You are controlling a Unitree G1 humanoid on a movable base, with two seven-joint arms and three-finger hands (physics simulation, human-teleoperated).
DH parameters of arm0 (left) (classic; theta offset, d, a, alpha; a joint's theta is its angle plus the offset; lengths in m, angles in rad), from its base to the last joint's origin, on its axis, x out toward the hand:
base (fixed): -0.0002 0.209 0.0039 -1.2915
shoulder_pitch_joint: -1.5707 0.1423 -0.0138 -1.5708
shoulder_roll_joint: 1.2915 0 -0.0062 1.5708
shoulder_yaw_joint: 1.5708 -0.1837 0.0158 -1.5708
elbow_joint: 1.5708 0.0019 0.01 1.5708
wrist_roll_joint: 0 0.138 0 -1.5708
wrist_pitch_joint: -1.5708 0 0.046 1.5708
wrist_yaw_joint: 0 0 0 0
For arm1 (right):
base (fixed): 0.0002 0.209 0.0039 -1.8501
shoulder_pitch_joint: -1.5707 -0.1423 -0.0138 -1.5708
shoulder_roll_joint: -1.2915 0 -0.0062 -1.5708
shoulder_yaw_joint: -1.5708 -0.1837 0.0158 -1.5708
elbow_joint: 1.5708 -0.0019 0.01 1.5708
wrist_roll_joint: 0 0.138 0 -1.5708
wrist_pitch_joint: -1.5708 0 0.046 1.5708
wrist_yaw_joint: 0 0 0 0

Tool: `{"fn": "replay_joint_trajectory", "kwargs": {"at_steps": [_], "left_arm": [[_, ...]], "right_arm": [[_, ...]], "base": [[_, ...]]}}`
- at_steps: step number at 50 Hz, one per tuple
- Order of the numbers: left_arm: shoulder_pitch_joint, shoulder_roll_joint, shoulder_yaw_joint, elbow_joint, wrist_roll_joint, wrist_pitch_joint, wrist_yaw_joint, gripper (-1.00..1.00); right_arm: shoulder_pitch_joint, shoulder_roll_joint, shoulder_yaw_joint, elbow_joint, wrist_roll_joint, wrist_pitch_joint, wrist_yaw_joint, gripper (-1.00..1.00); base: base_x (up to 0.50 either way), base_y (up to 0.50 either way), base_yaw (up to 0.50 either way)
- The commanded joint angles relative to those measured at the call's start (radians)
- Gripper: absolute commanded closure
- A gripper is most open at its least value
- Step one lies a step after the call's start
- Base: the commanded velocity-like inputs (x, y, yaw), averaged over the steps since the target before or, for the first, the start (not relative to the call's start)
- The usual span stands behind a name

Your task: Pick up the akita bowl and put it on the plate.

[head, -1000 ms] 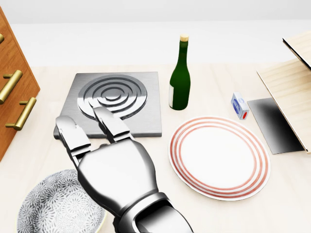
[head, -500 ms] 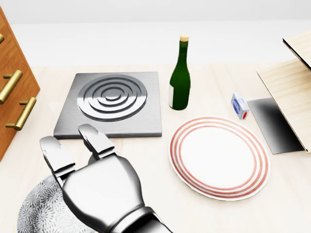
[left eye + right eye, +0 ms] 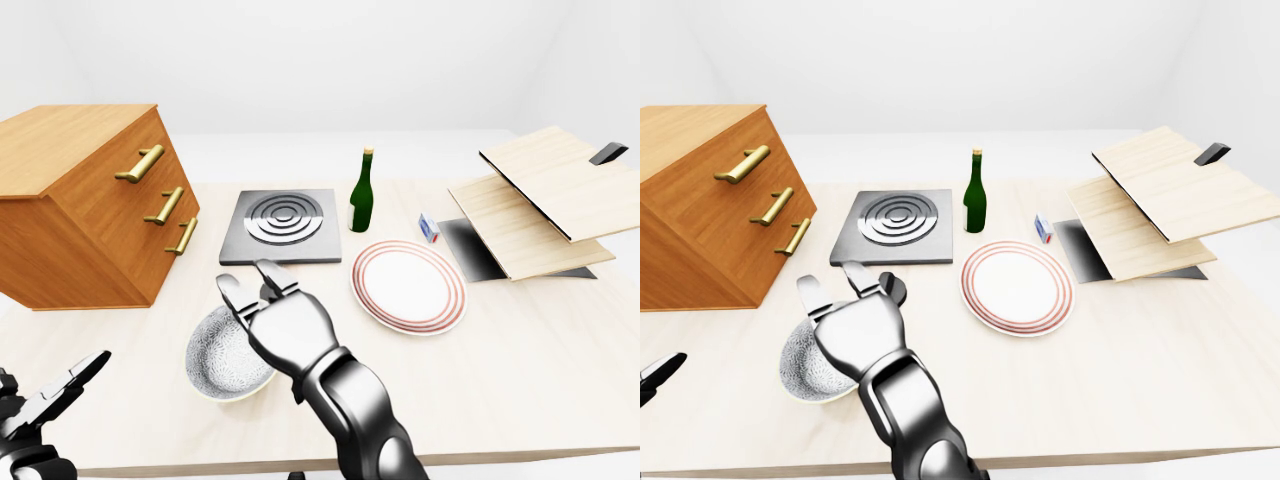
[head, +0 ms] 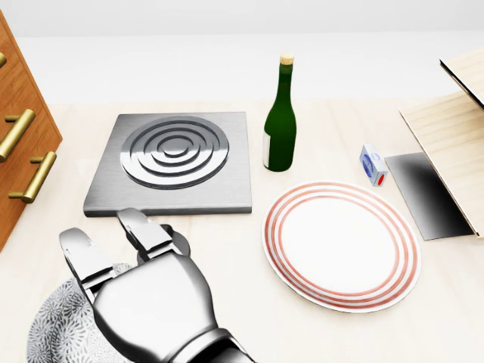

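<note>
Left-eye view: speckled grey bowl (image 3: 215, 365) upright on the pale table (image 3: 520, 380), near and left, well apart from the red-ringed plate (image 3: 408, 287) to its right. Over the bowl's right rim, the right hand (image 3: 285, 325), fingers (image 3: 272, 278) stretched out and spread, closed on nothing. Low at the near left, the left hand (image 3: 45, 400), fingers splayed and empty. Farther off: a grey hotplate (image 3: 283, 225), a green bottle (image 3: 362, 195) just beyond the plate, a small carton (image 3: 429, 228), a wooden drawer chest (image 3: 85, 210) at far left, stacked boards (image 3: 540, 200) at right. Head view: much of the bowl (image 4: 53, 333) showing beside the hand at the near left; two fingers straight and parted, thumb mostly hidden, so impossible to say whether touching the rim. Right-eye view: hand (image 3: 858, 335) above the bowl's (image 3: 800, 370) far right edge, small black object on the table between bowl and plate. Judged by looks, ceramic: stiff, fairly light, glazed and likely slippery, apt to chip if dropped. Best taken at the right rim, thumb inside and fingers outside, then lifted level. Small black object just right of the bowl, towards the plate; bottle worth minding on the far side, being tall and easy to tip.
</note>
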Motion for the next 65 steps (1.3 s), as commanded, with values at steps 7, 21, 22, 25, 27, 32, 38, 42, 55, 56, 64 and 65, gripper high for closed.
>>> {"fn": "replay_joint_trajectory", "kwargs": {"at_steps": [7, 21, 22, 25, 27, 32, 38, 42, 55, 56, 64, 65], "left_arm": [[0.001, 0.002, 0.001, -0.015, -0.004, 0.000, 0.004, -1.00], [-0.001, 0.003, 0.000, -0.010, -0.004, 0.000, 0.002, -1.00], [-0.002, 0.003, 0.000, -0.008, -0.003, 0.000, 0.002, -1.00], [-0.003, 0.003, 0.001, -0.008, -0.002, 0.000, 0.001, -1.00], [-0.002, 0.002, 0.000, -0.007, -0.002, 0.000, -0.001, -1.00], [0.001, 0.001, 0.006, -0.020, -0.007, 0.000, -0.001, -1.00], [-0.002, 0.001, 0.003, -0.007, -0.003, 0.000, -0.005, -1.00], [-0.002, 0.003, 0.003, -0.007, -0.006, 0.000, -0.004, -1.00], [-0.003, 0.004, 0.001, 0.000, -0.007, 0.000, -0.003, -1.00], [-0.001, 0.004, 0.002, -0.008, -0.009, 0.000, -0.002, -1.00], [-0.004, 0.004, 0.002, -0.005, -0.011, 0.000, -0.002, -1.00], [-0.003, 0.004, 0.003, -0.007, -0.012, 0.000, -0.001, -1.00]], "right_arm": [[-0.016, -0.005, -0.020, 0.027, -0.008, 0.000, 0.000, -0.97], [-0.034, 0.021, -0.046, 0.077, -0.037, 0.000, 0.000, -0.97], [-0.036, 0.023, -0.050, 0.081, -0.037, 0.000, 0.000, -0.97], [-0.037, 0.031, -0.051, 0.100, -0.039, 0.000, 0.000, -0.97], [-0.030, 0.040, -0.038, 0.113, -0.044, 0.000, 0.000, -0.97], [-0.007, 0.045, -0.007, 0.136, -0.055, 0.000, 0.000, -0.97], [-0.009, 0.051, 0.002, 0.175, -0.056, 0.000, 0.000, -0.97], [-0.025, 0.056, -0.003, 0.190, -0.053, 0.000, 0.000, -0.97], [-0.045, 0.065, -0.022, 0.238, -0.049, 0.000, 0.000, -0.97], [-0.052, 0.067, -0.029, 0.243, -0.048, 0.000, 0.000, -0.97], [-0.075, 0.081, -0.053, 0.288, -0.047, 0.000, 0.000, -0.97], [-0.081, 0.080, -0.060, 0.295, -0.046, 0.000, 0.000, -0.97]], "base": [[0.00, 0.00, 0.00], [0.00, 0.00, 0.00], [0.00, 0.00, 0.00], [0.00, 0.00, 0.00], [0.00, 0.00, 0.00], [0.00, 0.00, 0.00], [0.00, 0.00, 0.00], [0.00, 0.00, 0.00], [0.00, 0.00, 0.00], [0.00, 0.00, 0.00], [0.00, 0.00, 0.00], [0.00, 0.00, 0.00]]}}
